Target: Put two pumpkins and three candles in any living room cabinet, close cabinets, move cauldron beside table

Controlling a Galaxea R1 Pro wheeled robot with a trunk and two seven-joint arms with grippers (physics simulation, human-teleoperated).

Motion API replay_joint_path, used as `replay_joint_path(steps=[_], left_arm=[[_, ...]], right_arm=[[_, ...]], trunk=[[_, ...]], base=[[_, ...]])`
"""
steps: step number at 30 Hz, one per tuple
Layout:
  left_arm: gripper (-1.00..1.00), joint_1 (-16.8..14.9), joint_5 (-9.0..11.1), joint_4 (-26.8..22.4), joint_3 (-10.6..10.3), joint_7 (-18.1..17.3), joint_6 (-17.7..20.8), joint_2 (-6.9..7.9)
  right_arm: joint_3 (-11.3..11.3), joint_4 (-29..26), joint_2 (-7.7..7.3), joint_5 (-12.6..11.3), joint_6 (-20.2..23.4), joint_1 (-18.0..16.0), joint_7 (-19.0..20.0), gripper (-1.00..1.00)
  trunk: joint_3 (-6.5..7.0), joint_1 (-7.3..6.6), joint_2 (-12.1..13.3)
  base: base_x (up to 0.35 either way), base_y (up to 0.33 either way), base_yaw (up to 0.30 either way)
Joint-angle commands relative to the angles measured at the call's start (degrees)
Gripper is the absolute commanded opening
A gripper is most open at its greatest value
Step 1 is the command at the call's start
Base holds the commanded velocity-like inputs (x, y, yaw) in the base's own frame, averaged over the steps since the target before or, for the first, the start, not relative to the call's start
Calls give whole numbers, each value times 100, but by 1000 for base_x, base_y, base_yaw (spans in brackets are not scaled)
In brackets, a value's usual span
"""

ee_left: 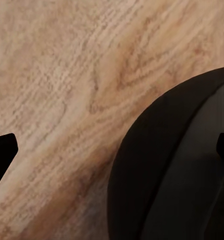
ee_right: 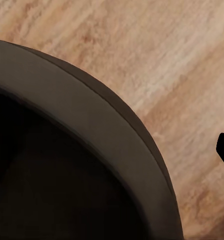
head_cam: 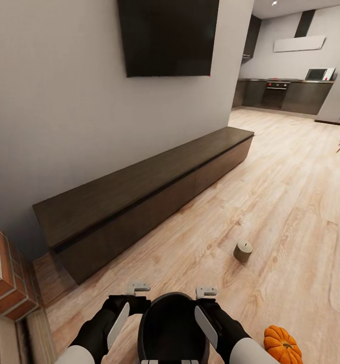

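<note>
At the bottom centre of the head view, a round black cauldron (head_cam: 172, 328) sat between the left gripper (head_cam: 134, 296) and right gripper (head_cam: 208, 298); whether either pinched its rim could not be told. It looked heavy and rigid, best held at opposite rim edges. An orange pumpkin (head_cam: 282, 345) lay bottom right, a grey candle (head_cam: 243, 251) further off, the long dark-brown cabinet (head_cam: 139, 202) closed beyond.

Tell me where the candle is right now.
In the head view, the candle stands on the wood floor right of centre, in front of the cabinet and beyond the pumpkin.
</note>
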Motion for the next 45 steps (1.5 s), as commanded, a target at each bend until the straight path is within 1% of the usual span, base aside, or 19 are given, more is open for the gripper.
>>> replay_joint_path(steps=[1,8,13,19,22,30,33,34,36,40,42,45], left_arm=[[100,-1,78,-13,-14,26,25,6],[100,4,87,-301,9,-12,54,20],[100,8,88,-363,1,-15,66,19],[100,8,96,-373,-17,-22,85,13],[100,8,171,-350,-39,-22,161,6],[100,10,196,-156,-93,-16,217,-15],[100,13,187,41,-386,-15,201,-16],[100,12,189,67,-446,-15,194,-18],[100,12,195,127,-661,-10,174,-22],[100,12,196,161,-822,-7,151,-14],[100,12,195,166,-847,-7,145,-1],[100,10,193,169,-861,-2,136,9]], right_arm=[[19,-7,0,-43,19,-3,-48,100],[19,-7,0,-43,19,-3,-48,100],[19,-9,0,-43,19,-3,-48,100],[19,-12,0,-43,19,-3,-48,100],[19,-14,0,-43,19,-3,-48,100],[19,-16,0,-43,19,-3,-48,100],[19,-16,0,-43,19,-3,-48,100],[19,-16,0,-43,19,-3,-48,100],[19,-12,0,-43,19,-3,-48,100],[19,-11,0,-43,19,-3,-48,100],[19,-8,0,-45,19,-3,-48,100],[19,-7,0,-49,19,-3,-54,100]], trunk=[[-5,-1,-2],[-5,-1,-2],[-5,-1,-2],[-5,-1,-2],[-5,-1,-2],[-5,-1,-2],[-5,-1,-2],[-27,1,-3],[-72,7,-6],[-160,17,-11],[-205,22,-14],[-205,22,-14]], base=[[0,0,0],[0,0,0],[0,0,0],[0,0,0],[0,0,0],[0,0,0],[0,0,0],[0,0,0],[0,0,0],[0,0,0],[0,0,0],[0,0,0]])
